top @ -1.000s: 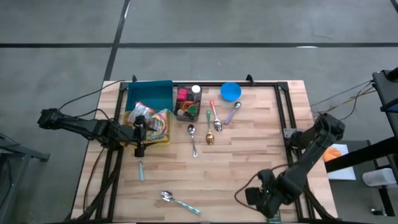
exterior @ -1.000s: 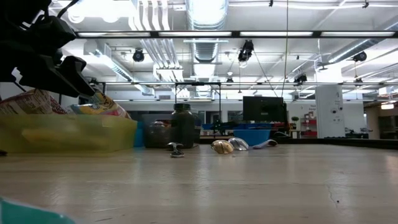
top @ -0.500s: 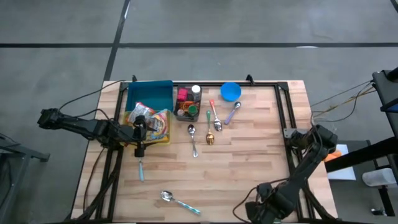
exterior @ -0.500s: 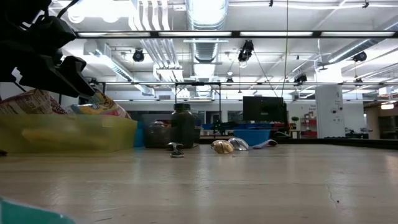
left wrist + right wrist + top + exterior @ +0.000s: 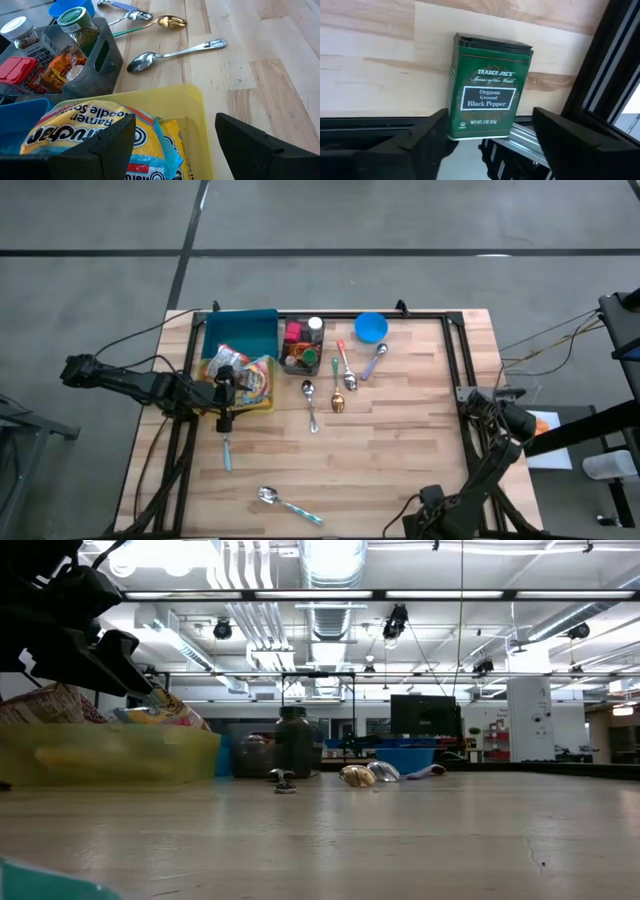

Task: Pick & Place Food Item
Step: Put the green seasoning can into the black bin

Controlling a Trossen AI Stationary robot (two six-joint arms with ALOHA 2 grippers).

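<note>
Right gripper (image 5: 485,135) sits at the bottom right edge of the high view, over the table's near rail. Its wrist view shows the fingers spread wide with the lower end of a green black pepper tin (image 5: 490,86) between their tips, next to the black table frame (image 5: 600,75). The high view does not show this tin: the arm covers that spot.

Left gripper (image 5: 224,398) hangs at the left of the high view over the yellow bin (image 5: 262,408), jaws wide and empty. Its wrist view looks down into the bin (image 5: 195,95), where a yellow ramen packet (image 5: 90,127) lies below the fingers (image 5: 112,142); whether they touch it I cannot tell. The low view shows the same gripper (image 5: 95,655) as a dark shape at upper left, above the bin's translucent wall (image 5: 110,755), packets poking over the rim.

Just right of the bin, a grey caddy (image 5: 300,350) holds spice jars; the left wrist view reads a green-lidded jar (image 5: 75,20), a white-lidded jar (image 5: 19,30) and a red item (image 5: 17,67). A teal bin (image 5: 240,330) sits above the yellow one. A blue bowl (image 5: 371,327) is at upper centre.

Spoons are scattered mid-table: steel spoon (image 5: 310,402), gold spoon (image 5: 338,402), a purple-handled one (image 5: 375,362). Another spoon (image 5: 285,501) lies at bottom centre. A light blue utensil (image 5: 226,452) lies below the yellow bin.

The wood tabletop (image 5: 400,440) is bare between the spoons and the right arm.
</note>
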